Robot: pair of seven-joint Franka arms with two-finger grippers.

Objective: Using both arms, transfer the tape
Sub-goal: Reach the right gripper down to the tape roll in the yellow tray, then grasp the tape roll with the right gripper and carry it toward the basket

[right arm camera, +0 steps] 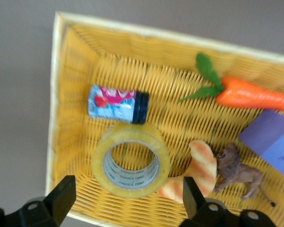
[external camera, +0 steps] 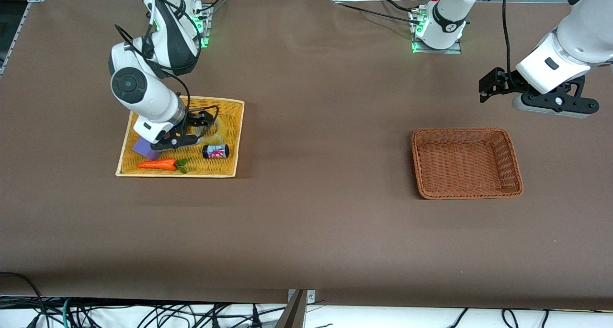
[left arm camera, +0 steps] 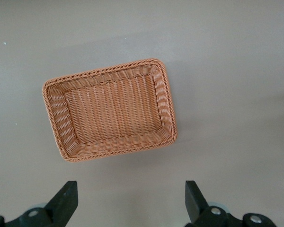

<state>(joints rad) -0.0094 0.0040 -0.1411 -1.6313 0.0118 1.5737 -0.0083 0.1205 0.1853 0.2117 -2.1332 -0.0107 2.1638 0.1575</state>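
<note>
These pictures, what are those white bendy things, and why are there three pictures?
The white bendy things are two robot arms. Each ends in a black hand with two fingers. The big picture is taken from high up, facing the robots. The other two come from little cameras on the arms' wrists, looking down past the fingers.

The right hand is open, low over a yellow basket. In it lie a roll of tape, a croissant, a small jar, a toy carrot, a purple block and a toy lion.

The left hand waits open in the air near an empty brown basket.

Nothing is held yet.
</note>
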